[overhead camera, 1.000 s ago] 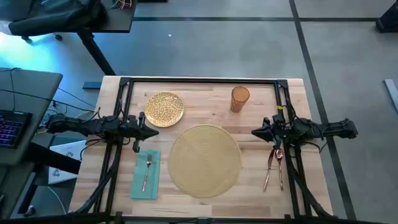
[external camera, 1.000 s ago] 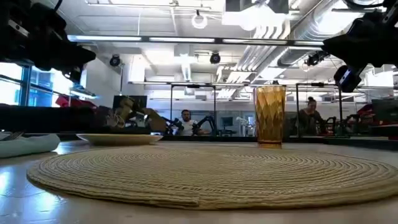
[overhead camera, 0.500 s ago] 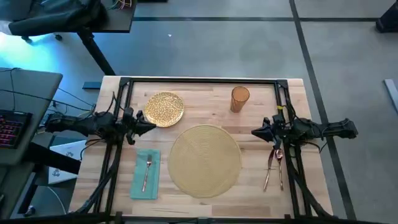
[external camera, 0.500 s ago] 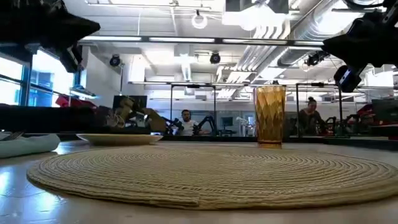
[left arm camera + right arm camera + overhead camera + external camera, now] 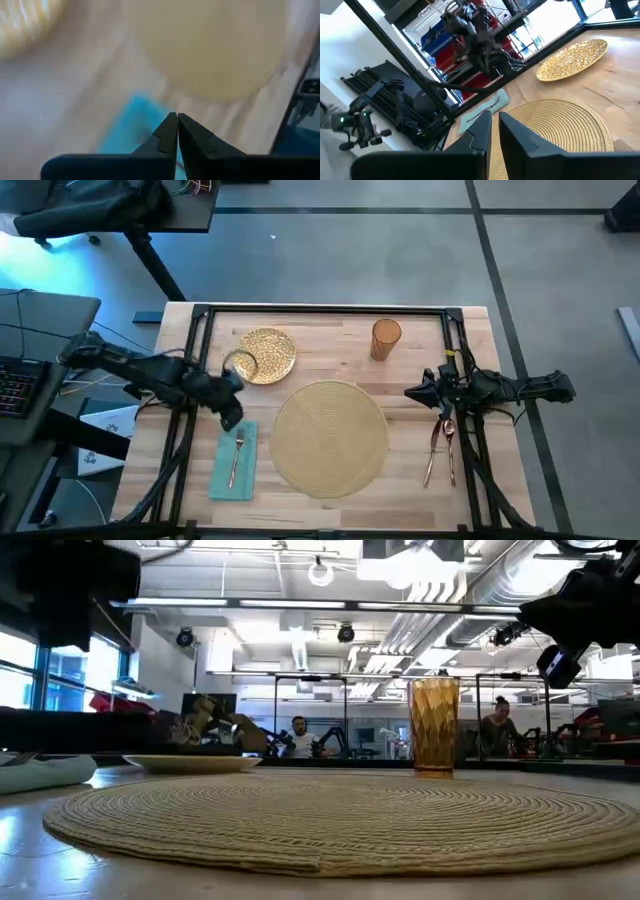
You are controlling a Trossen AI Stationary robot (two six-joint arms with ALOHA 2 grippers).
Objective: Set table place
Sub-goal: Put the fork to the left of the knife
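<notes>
Seven pieces of the place sit on the table (image 5: 330, 320), catalogued by position relative to the placemat (image 5: 329, 437).

Placemat: round, tan, woven, lying flat near the table's middle, bare on top.

Plate (image 5: 266, 355): gold speckled, just beyond the placemat's far-left edge, apart from it.

Tumbler (image 5: 385, 339): amber, upright, beyond the placemat's far-right edge.

Napkin (image 5: 234, 459): teal, flat, just left of the placemat; long axis runs from near edge to far edge.

Fork (image 5: 237, 457): copper-coloured, lying on the napkin along that same axis.

Knife and spoon (image 5: 440, 450): lying on bare wood right of the placemat, long axes near-to-far, angled slightly toward each other at the far end; which is which cannot be told.

Left gripper (image 5: 177, 119): above the napkin's far end, left of the placemat, fingers pressed together, holding nothing.

Right gripper (image 5: 493, 120): right of the placemat, above the far ends of the knife and spoon, fingers slightly parted, empty.
</notes>
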